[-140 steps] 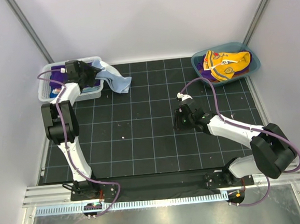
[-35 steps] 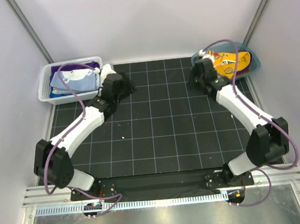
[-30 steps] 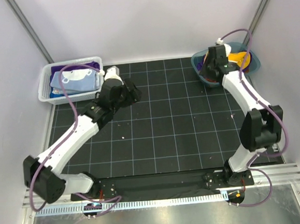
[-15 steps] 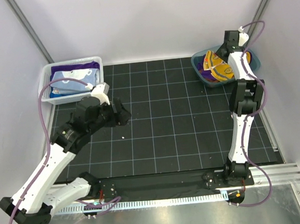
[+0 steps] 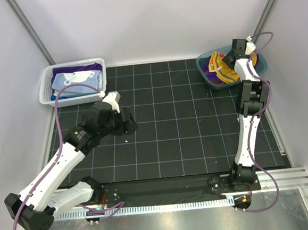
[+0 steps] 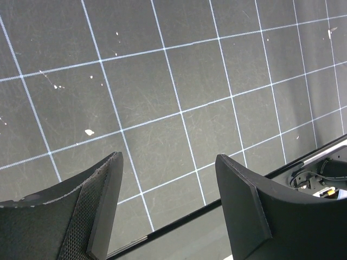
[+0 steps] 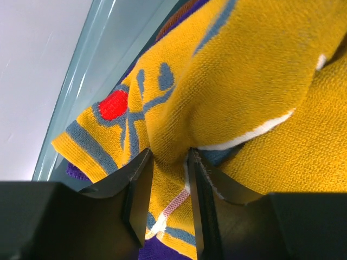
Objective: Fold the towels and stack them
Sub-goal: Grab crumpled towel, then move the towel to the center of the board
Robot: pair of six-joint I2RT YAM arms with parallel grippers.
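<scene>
- Since the earliest view, the left arm has left the white basket (image 5: 45, 95) and swung back over the black grid mat (image 5: 171, 124). The right arm has gone from the middle of the mat up to the teal tub (image 5: 202, 67) in the far right corner.
- The light blue towel (image 5: 74, 79), which then hung out over the basket's edge onto the mat, now lies inside the basket, with a deep purple towel (image 5: 90, 68) beside it on the far side.
- The left gripper (image 6: 168, 162) hangs over bare mat left of centre, its jaws spread apart with nothing between them.
- The right gripper (image 7: 169, 165) reaches down into the tub. Its two fingers (image 7: 139, 187) are closing on a raised fold of the yellow-orange towel (image 7: 227, 92).
- That towel (image 5: 224, 73) sits bunched in the tub, its navy lines and a red dot showing, on top of a purple cloth (image 5: 211, 74) that peeks out along the tub's left side.
</scene>
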